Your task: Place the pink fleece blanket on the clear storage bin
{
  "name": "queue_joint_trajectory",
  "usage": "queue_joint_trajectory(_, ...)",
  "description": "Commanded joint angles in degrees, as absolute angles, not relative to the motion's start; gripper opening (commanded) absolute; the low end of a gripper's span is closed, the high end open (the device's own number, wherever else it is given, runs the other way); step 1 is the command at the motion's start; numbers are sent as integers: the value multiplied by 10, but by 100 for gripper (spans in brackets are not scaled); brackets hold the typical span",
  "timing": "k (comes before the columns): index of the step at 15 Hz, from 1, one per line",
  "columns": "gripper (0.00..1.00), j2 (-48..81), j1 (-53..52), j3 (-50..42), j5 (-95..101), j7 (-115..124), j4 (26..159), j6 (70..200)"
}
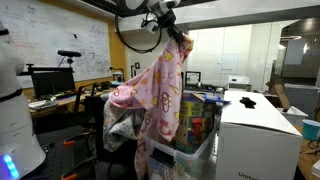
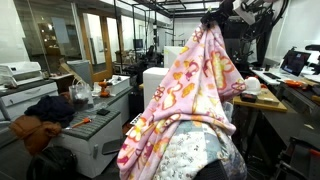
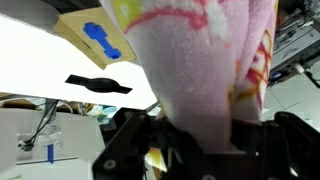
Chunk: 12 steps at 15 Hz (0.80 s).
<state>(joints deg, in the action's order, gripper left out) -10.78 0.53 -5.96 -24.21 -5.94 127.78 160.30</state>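
The pink fleece blanket (image 1: 160, 90) with yellow and cream cartoon shapes hangs in a long drape from my gripper (image 1: 172, 28), which is shut on its top and holds it high. In an exterior view its lower folds hang over and beside the clear storage bin (image 1: 200, 152), where colourful boxes show through the plastic. In an exterior view the blanket (image 2: 195, 85) fills the middle and hides the bin. In the wrist view the pink fleece (image 3: 205, 70) runs between the jaws (image 3: 198, 140).
A large opaque white box (image 1: 258, 135) stands right beside the bin. A grey-white patterned blanket (image 2: 190, 155) lies under the pink one. Desks with monitors (image 1: 52, 80), a chair and a white robot body (image 1: 15, 110) are nearby. A grey cabinet (image 2: 70, 120) carries clutter.
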Motion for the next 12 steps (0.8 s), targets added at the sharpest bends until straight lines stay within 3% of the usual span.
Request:
queue_joint_trajectory(1,0,-76,35,-50,-168,25,1240,1631)
queue_joint_trajectory(12,0,-72,109,-8,185,343,1209,1603)
